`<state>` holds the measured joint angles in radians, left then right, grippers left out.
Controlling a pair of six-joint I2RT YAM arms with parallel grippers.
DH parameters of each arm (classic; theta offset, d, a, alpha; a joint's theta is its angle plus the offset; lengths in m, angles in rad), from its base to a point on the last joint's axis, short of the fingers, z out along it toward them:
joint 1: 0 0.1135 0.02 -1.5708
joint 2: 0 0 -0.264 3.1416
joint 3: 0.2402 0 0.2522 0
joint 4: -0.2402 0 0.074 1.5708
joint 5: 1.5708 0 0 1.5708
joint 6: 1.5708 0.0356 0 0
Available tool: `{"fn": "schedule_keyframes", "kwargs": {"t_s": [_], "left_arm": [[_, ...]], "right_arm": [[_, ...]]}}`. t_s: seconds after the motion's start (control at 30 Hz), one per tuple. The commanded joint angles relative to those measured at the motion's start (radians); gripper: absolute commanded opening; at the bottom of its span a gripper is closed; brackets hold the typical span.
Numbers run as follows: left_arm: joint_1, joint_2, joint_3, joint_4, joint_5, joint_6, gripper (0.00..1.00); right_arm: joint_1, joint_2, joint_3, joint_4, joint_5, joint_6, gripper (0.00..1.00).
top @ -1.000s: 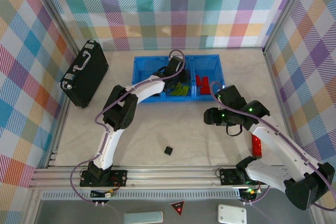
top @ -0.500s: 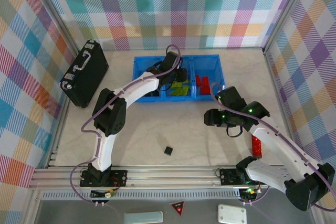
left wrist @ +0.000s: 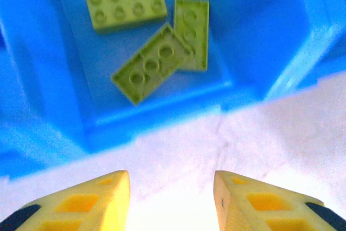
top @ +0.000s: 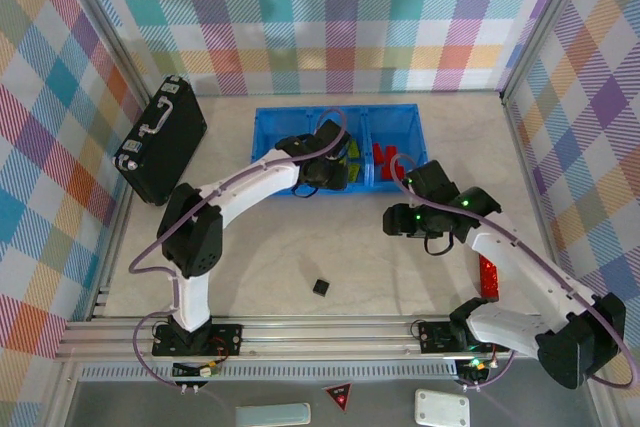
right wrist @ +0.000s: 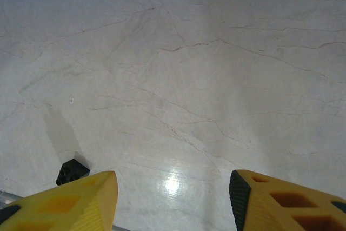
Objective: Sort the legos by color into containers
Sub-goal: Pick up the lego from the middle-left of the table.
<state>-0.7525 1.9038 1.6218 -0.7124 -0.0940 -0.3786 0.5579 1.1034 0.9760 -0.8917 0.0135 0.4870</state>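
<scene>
Lime-green plastic bricks (left wrist: 153, 63) lie in the translucent blue tray (left wrist: 281, 52) at twelve o'clock from the wide, empty left gripper (left wrist: 170, 177); a small black cube (right wrist: 72, 172) sits at eight o'clock from the wide right gripper (right wrist: 173, 174).

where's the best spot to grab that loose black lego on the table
Come straight down on the black cube and pinch two opposite flat side walls. It sits alone on the table, small and low, so a side approach would likely just push it.
</scene>
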Motion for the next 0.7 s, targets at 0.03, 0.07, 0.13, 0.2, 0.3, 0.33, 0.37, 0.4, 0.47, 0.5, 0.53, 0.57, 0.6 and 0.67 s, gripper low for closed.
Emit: {"fn": "schedule_keyframes", "kwargs": {"t_s": [0.03,0.07,0.13,0.2,0.3,0.33,0.37,0.4,0.47,0.5,0.53,0.57,0.6,0.67], "left_arm": [[-0.049,-0.094,-0.075,-0.118,-0.038,-0.044,0.45],[-0.061,-0.110,-0.097,-0.123,-0.041,-0.059,0.46],[-0.091,-0.139,-0.133,-0.128,-0.049,-0.084,0.46],[-0.120,-0.164,-0.173,-0.125,-0.053,-0.113,0.46],[-0.165,-0.190,-0.230,-0.125,-0.069,-0.152,0.46],[-0.182,-0.199,-0.244,-0.125,-0.074,-0.166,0.46],[-0.197,-0.205,-0.262,-0.125,-0.081,-0.178,0.47],[-0.209,-0.210,-0.277,-0.125,-0.085,-0.188,0.47],[-0.234,-0.221,-0.309,-0.125,-0.089,-0.211,0.47],[-0.243,-0.224,-0.323,-0.125,-0.088,-0.218,0.47],[-0.253,-0.228,-0.339,-0.127,-0.090,-0.226,0.47],[-0.263,-0.234,-0.354,-0.127,-0.086,-0.235,0.48],[-0.272,-0.238,-0.366,-0.127,-0.084,-0.239,0.48],[-0.294,-0.247,-0.392,-0.129,-0.079,-0.248,0.49]], "right_arm": [[0.008,0.015,-0.010,0.030,-0.024,-0.010,0.59],[0.008,0.018,-0.010,0.031,-0.026,-0.009,0.59],[0.008,0.022,-0.008,0.034,-0.026,-0.013,0.59],[0.008,0.024,-0.008,0.036,-0.028,-0.012,0.59],[0.008,0.027,-0.013,0.045,-0.030,-0.010,0.59],[0.008,0.030,-0.012,0.044,-0.030,-0.010,0.59],[0.008,0.033,-0.013,0.044,-0.032,-0.012,0.59],[0.008,0.036,-0.011,0.042,-0.032,-0.013,0.59],[0.007,0.041,-0.010,0.038,-0.032,-0.017,0.59],[0.008,0.043,-0.011,0.038,-0.030,-0.018,0.59],[0.008,0.044,-0.012,0.039,-0.026,-0.020,0.59],[0.008,0.046,-0.013,0.037,-0.025,-0.019,0.59],[0.008,0.048,-0.013,0.039,-0.023,-0.020,0.59],[0.008,0.053,-0.011,0.038,-0.024,-0.022,0.59]]}}
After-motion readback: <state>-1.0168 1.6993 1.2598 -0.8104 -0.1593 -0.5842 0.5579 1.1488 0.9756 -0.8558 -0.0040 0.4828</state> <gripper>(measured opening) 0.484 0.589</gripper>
